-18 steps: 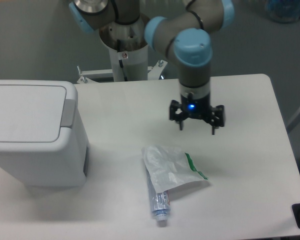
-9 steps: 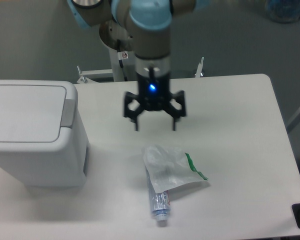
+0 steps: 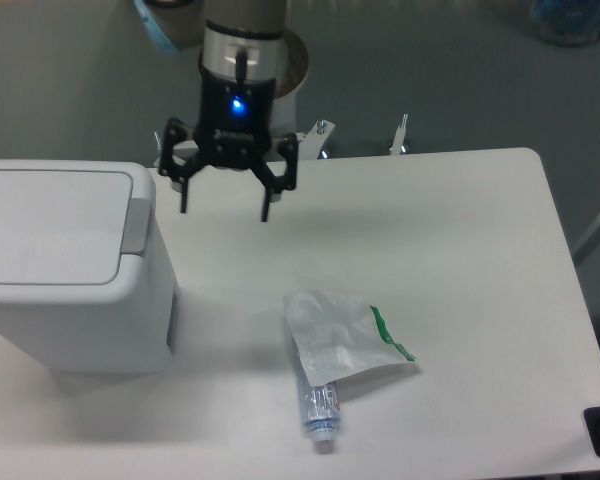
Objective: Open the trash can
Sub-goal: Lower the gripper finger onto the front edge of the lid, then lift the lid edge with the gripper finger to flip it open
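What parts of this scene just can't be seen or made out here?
- Trash can: its left side is cut off by the picture's edge; its inside is hidden by the shut lid.
- Bottle: mostly covered by the plastic bag.
- Arm above the gripper: cut off at the top edge.

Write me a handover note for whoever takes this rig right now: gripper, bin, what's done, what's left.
Gripper: open, empty, held above the table just right of the bin, fingers pointing down.
Bin: at the table's left edge, lid flat and closed, grey tab on its right edge, facing the gripper.
Also on the table: a crumpled bag lying over a bottle, near the front, clear of the bin.
Done: nothing on the bin itself; no contact with it.
Left: bring the fingers to the tab, probably press it, and get the lid up.
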Motion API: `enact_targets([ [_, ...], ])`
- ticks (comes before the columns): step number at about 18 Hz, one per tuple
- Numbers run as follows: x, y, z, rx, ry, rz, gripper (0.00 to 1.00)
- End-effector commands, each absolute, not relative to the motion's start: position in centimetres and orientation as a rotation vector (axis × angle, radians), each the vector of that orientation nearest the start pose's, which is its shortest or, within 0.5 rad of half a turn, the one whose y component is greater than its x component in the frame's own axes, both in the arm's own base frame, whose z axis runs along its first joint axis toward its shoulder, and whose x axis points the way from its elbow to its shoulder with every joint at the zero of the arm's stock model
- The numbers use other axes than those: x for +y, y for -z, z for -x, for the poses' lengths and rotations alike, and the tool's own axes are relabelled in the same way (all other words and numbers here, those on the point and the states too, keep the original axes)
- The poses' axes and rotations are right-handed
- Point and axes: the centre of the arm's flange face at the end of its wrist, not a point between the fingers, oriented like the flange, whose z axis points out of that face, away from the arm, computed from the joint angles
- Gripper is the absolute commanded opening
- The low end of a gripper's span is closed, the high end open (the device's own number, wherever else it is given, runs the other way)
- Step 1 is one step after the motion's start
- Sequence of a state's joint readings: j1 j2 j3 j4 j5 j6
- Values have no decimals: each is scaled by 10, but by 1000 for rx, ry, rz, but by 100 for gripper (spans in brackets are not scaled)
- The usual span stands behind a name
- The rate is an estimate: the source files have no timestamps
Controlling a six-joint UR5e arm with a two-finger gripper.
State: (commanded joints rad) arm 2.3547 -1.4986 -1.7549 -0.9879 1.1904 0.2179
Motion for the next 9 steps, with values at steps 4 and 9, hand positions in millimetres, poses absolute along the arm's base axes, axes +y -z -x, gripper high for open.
enact_targets([
  [4, 479, -495, 218, -578, 158, 2503, 100],
  [9, 489, -482, 213, -561, 182, 2528, 100],
])
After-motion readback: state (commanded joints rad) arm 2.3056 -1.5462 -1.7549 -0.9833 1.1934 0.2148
